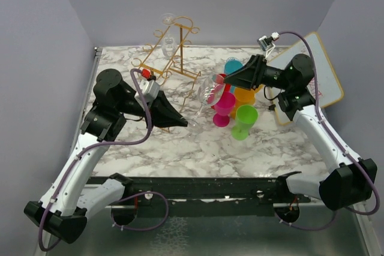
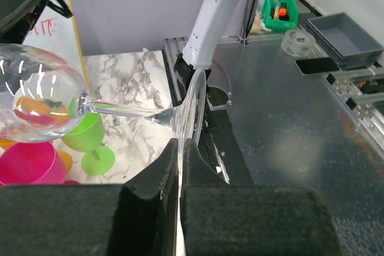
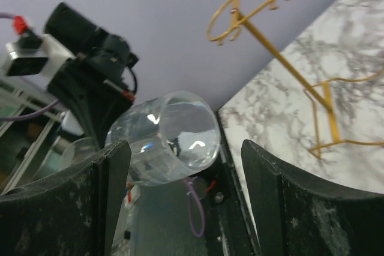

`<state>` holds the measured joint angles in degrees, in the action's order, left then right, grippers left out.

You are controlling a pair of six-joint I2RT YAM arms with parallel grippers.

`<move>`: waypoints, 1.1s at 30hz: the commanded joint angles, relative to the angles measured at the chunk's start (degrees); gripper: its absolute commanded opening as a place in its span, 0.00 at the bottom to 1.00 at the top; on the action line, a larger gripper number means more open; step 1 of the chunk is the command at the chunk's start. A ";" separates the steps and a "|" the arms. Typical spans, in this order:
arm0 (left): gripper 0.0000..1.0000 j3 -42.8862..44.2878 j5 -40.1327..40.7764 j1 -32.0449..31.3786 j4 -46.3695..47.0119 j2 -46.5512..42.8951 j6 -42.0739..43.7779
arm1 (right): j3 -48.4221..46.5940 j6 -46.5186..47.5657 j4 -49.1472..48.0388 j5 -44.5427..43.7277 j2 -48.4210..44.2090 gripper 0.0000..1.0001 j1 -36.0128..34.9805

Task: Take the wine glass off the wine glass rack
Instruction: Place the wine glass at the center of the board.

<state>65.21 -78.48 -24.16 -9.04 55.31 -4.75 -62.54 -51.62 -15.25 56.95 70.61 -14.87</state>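
1. The left arm's fingers (image 2: 150,190) are pressed together on the flat foot of the wine glass (image 2: 36,97), pinching it edge-on. The glass hangs on its side above the worktop (image 1: 180,148), stem roughly level, bowl pointing toward the right arm.
2. The right arm's fingers (image 3: 60,208) stand spread wide, the bowl still in front of their tips. Whether either one touches the glass cannot be told.
3. The glass is clear of the gold wire rack (image 1: 171,55), which stands apart at the back of the marble worktop. A second clear glass (image 1: 169,40) hangs upside down from its top.
4. Crowded just below and beside the bowl are a pink goblet (image 1: 224,107), a green goblet (image 1: 245,119), an orange cup (image 1: 245,95) and a blue cup (image 1: 234,66).
5. A whiteboard (image 1: 327,82) sits at the worktop's right edge, behind the right arm.
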 commanded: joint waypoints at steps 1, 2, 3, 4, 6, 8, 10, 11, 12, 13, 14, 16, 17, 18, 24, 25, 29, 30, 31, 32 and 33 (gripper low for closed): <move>0.00 -0.60 -6.29 -0.45 2.54 -2.78 8.58 | 1.17 -17.36 -26.86 13.35 -0.27 0.80 0.02; 0.00 -0.57 -6.33 -0.45 2.57 -2.72 8.85 | 1.42 -18.39 -28.91 14.12 -0.10 0.79 0.02; 0.00 -0.48 -6.53 -0.51 2.56 -2.41 8.90 | 1.71 -18.86 -30.21 14.56 -0.04 0.77 0.02; 0.00 -0.40 -6.80 -0.53 2.61 -2.04 8.89 | 1.88 -19.11 -30.90 14.93 -0.08 0.76 0.02; 0.00 -0.35 -6.93 -0.61 2.55 -1.51 8.97 | 2.11 -20.50 -33.18 15.88 0.05 0.74 0.02; 0.00 -0.35 -7.18 -0.77 2.58 -1.25 8.92 | 2.74 -24.17 -38.37 17.57 0.57 0.74 0.02; 0.00 -0.47 -8.25 -1.15 2.49 -0.70 9.04 | 3.72 -30.19 -47.34 18.64 1.50 0.73 0.02; 0.00 -0.63 -8.24 -1.41 2.52 -0.39 8.93 | 3.92 -33.08 -51.03 18.95 2.04 0.72 0.02; 0.00 -0.76 -8.19 -1.68 2.56 -0.19 8.85 | 3.88 -35.33 -53.75 19.13 2.71 0.70 -0.06; 0.00 -0.74 -8.18 -1.92 2.58 -0.11 9.06 | 3.81 -37.57 -55.87 19.30 3.41 0.67 -0.07; 0.00 -0.66 -8.12 -2.16 2.52 -0.07 9.44 | 3.77 -39.81 -58.35 19.41 4.11 0.64 -0.07; 0.00 -0.46 -7.41 -2.73 2.53 0.01 9.99 | 3.89 -44.79 -64.50 19.24 5.53 0.62 -0.07; 0.00 -0.24 -7.25 -2.91 2.57 0.31 10.10 | 3.92 -47.10 -67.66 18.91 6.16 0.60 -0.07; 0.00 -0.18 -7.11 -3.05 2.55 0.61 10.11 | 3.73 -49.13 -69.59 18.93 6.84 0.59 -0.09; 0.00 -0.61 -7.20 -3.85 2.61 1.96 11.33 | 3.06 -51.66 -69.86 20.20 8.05 0.48 -0.78; 0.00 -0.69 -7.10 -3.87 2.61 2.13 11.74 | 2.99 -52.27 -70.06 20.28 8.24 0.48 -0.96; 0.00 -0.49 -7.45 -4.03 2.57 3.19 12.19 | 2.57 -56.69 -72.77 21.00 9.20 0.39 -1.38; 0.00 -0.44 -7.43 -4.03 2.55 3.31 12.30 | 2.40 -58.23 -75.30 20.89 9.39 0.36 -1.39; 0.00 -0.48 -7.33 -4.05 2.61 3.34 12.56 | 2.23 -59.70 -76.84 20.61 9.52 0.35 -1.39; 0.00 -0.57 -7.13 -4.05 2.62 3.42 12.82 | 2.04 -60.76 -78.10 20.36 9.66 0.34 -1.39; 0.00 -0.73 -6.79 -4.05 2.56 3.47 12.89 | 1.93 -61.51 -78.85 20.24 9.72 0.31 -1.45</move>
<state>64.58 -86.17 -28.27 -8.03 58.06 5.52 -59.07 -106.74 -83.31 76.03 80.09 -15.46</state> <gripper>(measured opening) 0.016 0.346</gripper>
